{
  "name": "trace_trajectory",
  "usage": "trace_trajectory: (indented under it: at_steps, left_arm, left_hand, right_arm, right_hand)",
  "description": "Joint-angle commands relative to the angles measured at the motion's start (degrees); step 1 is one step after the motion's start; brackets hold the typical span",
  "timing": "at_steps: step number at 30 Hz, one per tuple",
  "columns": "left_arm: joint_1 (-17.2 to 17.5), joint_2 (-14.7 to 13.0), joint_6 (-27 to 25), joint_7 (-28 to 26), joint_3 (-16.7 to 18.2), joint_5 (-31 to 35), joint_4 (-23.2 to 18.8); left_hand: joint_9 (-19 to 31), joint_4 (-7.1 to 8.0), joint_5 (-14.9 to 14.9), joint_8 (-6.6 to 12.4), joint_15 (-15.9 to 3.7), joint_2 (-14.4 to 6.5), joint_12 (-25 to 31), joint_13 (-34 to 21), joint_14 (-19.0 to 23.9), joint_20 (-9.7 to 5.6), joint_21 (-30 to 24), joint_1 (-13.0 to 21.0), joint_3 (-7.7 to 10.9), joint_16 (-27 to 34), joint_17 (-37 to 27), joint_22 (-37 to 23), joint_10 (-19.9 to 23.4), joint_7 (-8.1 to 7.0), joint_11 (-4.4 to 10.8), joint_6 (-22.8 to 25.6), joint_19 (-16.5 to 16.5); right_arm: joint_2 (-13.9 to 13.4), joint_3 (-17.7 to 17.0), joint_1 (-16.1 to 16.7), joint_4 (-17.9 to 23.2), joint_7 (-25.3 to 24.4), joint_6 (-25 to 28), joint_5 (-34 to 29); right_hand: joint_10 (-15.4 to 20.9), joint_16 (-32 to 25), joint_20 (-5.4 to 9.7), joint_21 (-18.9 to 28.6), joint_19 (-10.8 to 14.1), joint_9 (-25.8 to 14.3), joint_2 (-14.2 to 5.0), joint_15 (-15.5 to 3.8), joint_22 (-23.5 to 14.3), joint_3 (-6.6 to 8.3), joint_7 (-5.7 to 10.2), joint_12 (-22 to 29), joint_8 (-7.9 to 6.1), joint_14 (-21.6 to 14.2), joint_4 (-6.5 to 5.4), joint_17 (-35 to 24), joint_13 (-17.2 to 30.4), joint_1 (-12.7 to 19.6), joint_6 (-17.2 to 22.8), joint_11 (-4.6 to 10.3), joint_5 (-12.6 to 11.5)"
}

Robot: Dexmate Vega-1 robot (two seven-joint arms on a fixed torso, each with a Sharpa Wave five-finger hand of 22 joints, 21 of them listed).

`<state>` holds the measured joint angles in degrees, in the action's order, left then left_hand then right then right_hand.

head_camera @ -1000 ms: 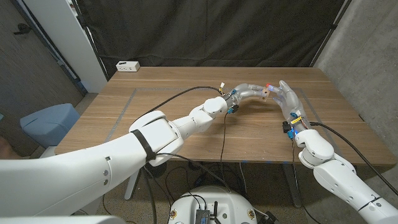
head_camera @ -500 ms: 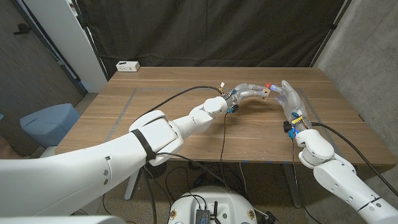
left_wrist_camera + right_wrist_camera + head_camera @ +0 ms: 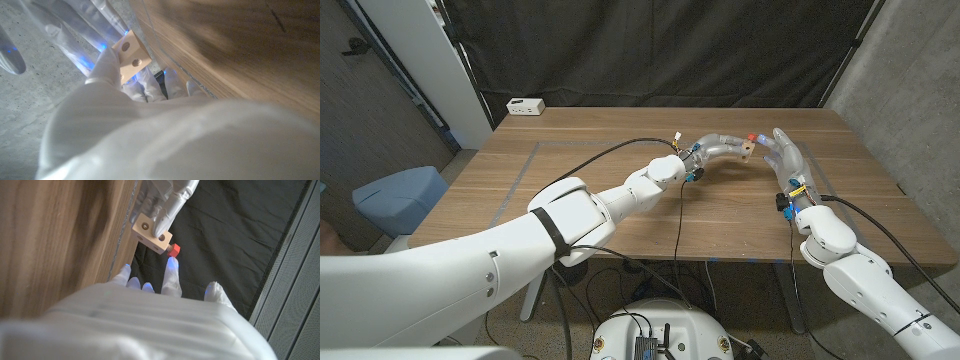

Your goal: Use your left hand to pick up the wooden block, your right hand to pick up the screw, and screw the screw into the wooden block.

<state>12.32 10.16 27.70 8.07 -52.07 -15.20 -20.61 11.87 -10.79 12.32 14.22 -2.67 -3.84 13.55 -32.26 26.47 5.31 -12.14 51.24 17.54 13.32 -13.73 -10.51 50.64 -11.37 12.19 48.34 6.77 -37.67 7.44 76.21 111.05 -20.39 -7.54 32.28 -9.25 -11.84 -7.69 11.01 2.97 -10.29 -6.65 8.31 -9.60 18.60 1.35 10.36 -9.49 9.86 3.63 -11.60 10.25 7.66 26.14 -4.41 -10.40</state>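
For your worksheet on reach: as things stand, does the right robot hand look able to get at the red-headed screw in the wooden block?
Probably yes. The screw sticks out of the wooden block, held up by the left robot hand, and the right robot hand is beside it with nothing between.

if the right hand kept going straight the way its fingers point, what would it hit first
Most likely the red-headed screw seated in the wooden block that the left hand holds. The right hand points its fingers just short of the screw head; depth is unclear.
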Motion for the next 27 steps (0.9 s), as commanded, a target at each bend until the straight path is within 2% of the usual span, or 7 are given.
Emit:
trace_trajectory:
  at_steps: [1,17,27]
  left_arm:
    - [0.01,-0.01,0.53,-0.03,-0.13,0.22,-0.02]
    - [0.16,-0.03,1.08,0.07,-0.1,0.35,-0.04]
    - [0.23,-0.03,1.3,0.27,-0.07,0.38,-0.05]
  left_hand:
    - [0.19,2.13,0.19,1.15,-5.31,-2.12,0.6,-0.19,0.34,-0.29,0.03,-0.68,2.24,0.01,-0.07,-0.18,0.36,1.44,0.13,3.86,0.17]
    - [0.19,2.09,0.19,1.13,-5.33,-2.11,0.59,-0.19,0.35,-0.29,0.04,-0.6,2.23,0.04,-0.09,-0.18,0.34,1.46,0.12,3.82,0.15]
    - [0.19,2.03,0.18,1.17,-5.38,-2.02,0.59,-0.19,0.36,-0.27,0.05,-0.54,2.19,0.05,-0.08,-0.18,0.32,1.5,0.11,3.92,0.15]
  right_arm:
    - [-0.22,0.4,-1.04,-1.1,0.97,0.18,0.58]
    - [-1.02,1.08,-2.5,-2.34,3.22,0.36,1.91]
    - [-0.93,1.83,-3.41,-3.56,4.43,-0.69,2.22]
  right_hand:
    - [-0.81,0.22,-0.36,-0.15,-0.76,-0.09,-0.06,0.55,-0.2,-0.06,0.06,0.0,0.18,4.07,-0.35,-0.12,0.1,-0.62,-1.24,0.06,-0.2]
    - [-2.81,0.49,-0.66,-0.37,-1.72,0.01,0.22,0.81,-0.2,-0.23,-0.48,-0.16,0.2,5.25,-0.7,-0.29,0.12,-1.45,-6.05,-0.38,-0.21]
    - [-3.36,0.53,-0.71,-0.4,-2.11,0.03,0.29,1.01,-0.2,-0.25,-0.84,-0.1,-0.26,5.61,-0.87,-0.34,0.12,-1.78,-6.33,-0.72,-0.24]
